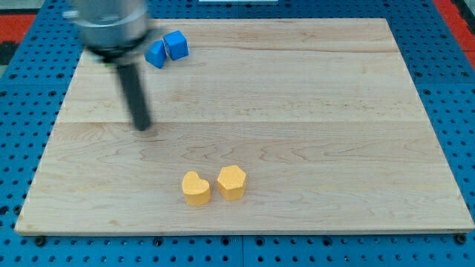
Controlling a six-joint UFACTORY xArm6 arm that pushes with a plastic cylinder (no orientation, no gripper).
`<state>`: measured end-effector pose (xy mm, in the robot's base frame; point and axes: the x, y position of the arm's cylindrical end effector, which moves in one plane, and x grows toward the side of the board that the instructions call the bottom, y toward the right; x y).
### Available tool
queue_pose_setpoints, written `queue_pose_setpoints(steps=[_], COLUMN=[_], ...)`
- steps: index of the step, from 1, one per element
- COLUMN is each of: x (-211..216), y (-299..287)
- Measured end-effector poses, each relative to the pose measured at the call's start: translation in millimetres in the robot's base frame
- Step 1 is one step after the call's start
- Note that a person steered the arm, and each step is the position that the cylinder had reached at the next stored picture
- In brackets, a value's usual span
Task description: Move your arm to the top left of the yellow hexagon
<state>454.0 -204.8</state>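
Observation:
The yellow hexagon (231, 182) lies on the wooden board at the lower middle of the view. A yellow heart-shaped block (196, 188) sits just to its left, close beside it. My tip (142, 127) is on the board well up and to the left of both yellow blocks, with a wide gap between. The rod and its grey mount above are blurred.
Two blue blocks touch each other near the board's top left: one (156, 54) on the left, one (177, 45) on the right, just right of the rod's mount. The wooden board (312, 111) lies on a blue perforated table (22, 89).

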Motion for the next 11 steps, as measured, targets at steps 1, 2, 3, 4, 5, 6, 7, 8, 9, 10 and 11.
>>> queue_pose_setpoints(steps=[1,2,3,4,5,6,7,8,9,10,11], x=[0,-6,-9,2,22,26,26,26,26,26,37], y=[-97,-98,-99,-26,77,116,125,131,143,166,226])
